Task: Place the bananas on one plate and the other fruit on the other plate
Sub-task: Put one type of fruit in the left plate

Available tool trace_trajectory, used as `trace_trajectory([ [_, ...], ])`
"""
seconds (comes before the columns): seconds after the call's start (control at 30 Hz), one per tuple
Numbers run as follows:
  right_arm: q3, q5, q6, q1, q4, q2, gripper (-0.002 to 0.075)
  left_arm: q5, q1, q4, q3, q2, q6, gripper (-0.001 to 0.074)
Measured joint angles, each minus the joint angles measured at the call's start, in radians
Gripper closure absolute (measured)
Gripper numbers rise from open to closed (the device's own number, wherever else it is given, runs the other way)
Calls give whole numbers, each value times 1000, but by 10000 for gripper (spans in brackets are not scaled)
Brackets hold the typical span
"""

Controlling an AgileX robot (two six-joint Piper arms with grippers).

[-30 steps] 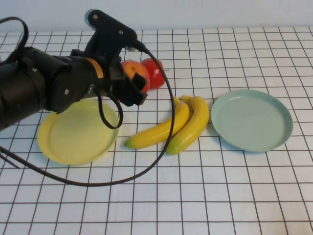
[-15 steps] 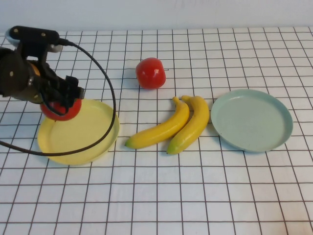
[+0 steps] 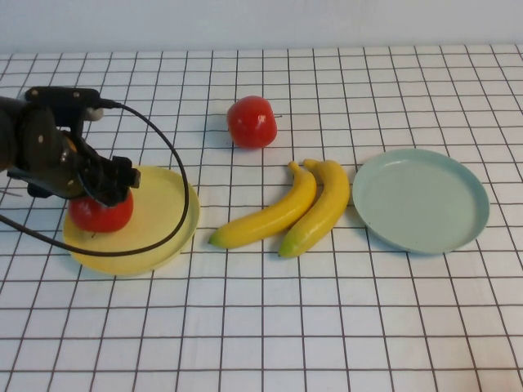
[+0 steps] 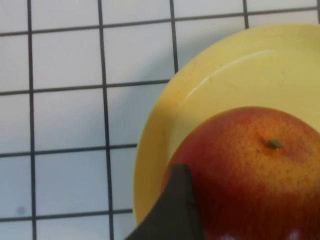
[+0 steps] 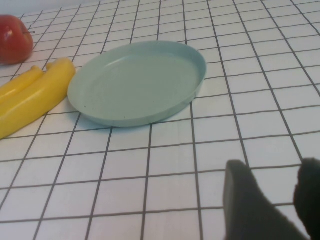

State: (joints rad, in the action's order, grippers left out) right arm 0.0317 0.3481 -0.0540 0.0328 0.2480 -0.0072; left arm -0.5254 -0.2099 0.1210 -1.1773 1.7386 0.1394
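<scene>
My left gripper point(image 3: 105, 189) fingers releasing round glossy red apple point(image 3: 100, 212), resting on shallow yellow plate point(image 3: 155, 237). Apple seeming rigid, slick; fingers opening around upper part. Right gripper point(image 5: 272, 200) hovering near pale blue-green plate point(image 5: 137, 82), part-open, empty.

Left arm reaching in low from the left edge, its left gripper point(image 3: 100, 196) angled downward, jaws set wide about an apple point(image 3: 100, 212). Right gripper point(image 5: 282, 187) low over the table, fingers point(image 5: 250, 200) parted, holding nothing.
</scene>
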Motion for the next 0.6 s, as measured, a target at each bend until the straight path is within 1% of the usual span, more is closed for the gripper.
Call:
trace_trajectory([
  [0.07,0,0,0,0,0,0,515,8,0,-9,-4,0,-11,109],
  [0.13,0,0,0,0,0,0,515,8,0,-37,-4,0,-45,71],
  [0.23,0,0,0,0,0,0,515,5,0,-90,-8,-8,-111,67],
  [0.37,0,0,0,0,0,0,515,-53,0,-121,-57,-33,-147,66],
  [0.53,0,0,0,0,0,0,515,-146,-4,-153,-184,-73,-161,66],
  [0.6,0,0,0,0,0,0,515,-159,-18,-153,-229,-78,-161,66],
])
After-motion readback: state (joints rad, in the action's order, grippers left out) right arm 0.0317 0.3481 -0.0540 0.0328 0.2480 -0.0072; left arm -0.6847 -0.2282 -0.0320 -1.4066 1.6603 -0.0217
